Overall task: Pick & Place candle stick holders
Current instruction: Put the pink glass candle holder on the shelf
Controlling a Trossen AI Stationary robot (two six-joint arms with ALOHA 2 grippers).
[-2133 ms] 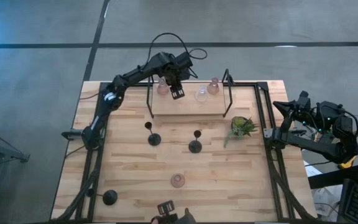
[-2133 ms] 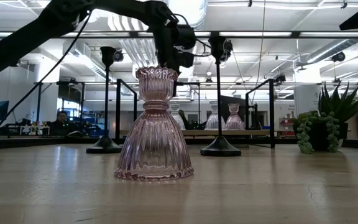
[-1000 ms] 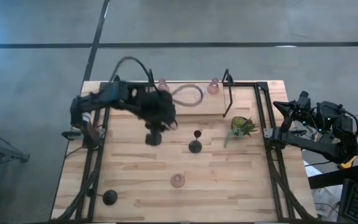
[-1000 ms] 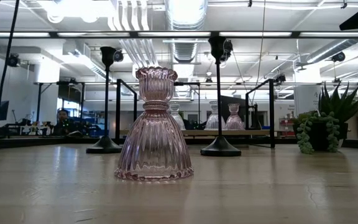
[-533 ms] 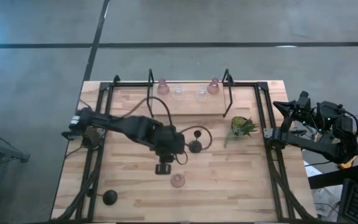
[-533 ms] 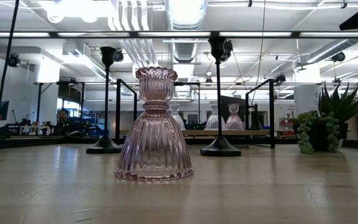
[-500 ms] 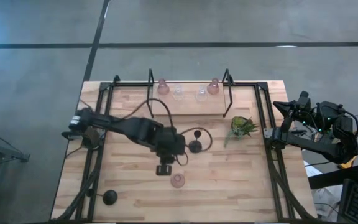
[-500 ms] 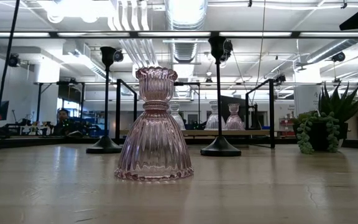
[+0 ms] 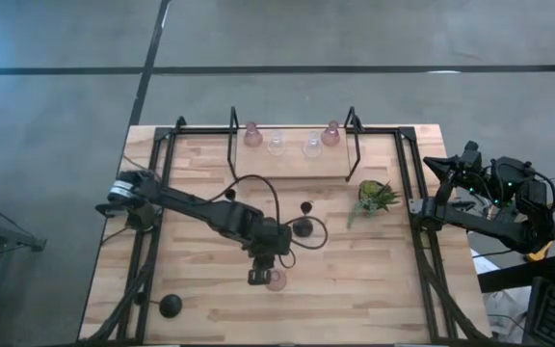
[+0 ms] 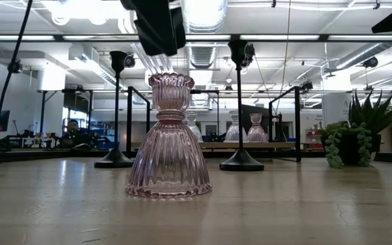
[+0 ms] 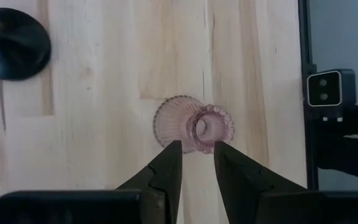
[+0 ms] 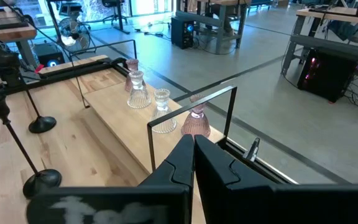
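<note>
Above the ribbed, bell-shaped pink holder (image 11: 193,127) hangs the left claw (image 11: 196,155) (slightly open, empty).

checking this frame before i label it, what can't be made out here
- High view: the pink glass holder is partly covered by the left tool.
- High view: one black holder's base is hidden under the left arm.
- Low view: the left tool is cut off by the top edge, so its height above the holder can't be judged.
- High view: the right tool is too small to read.
</note>
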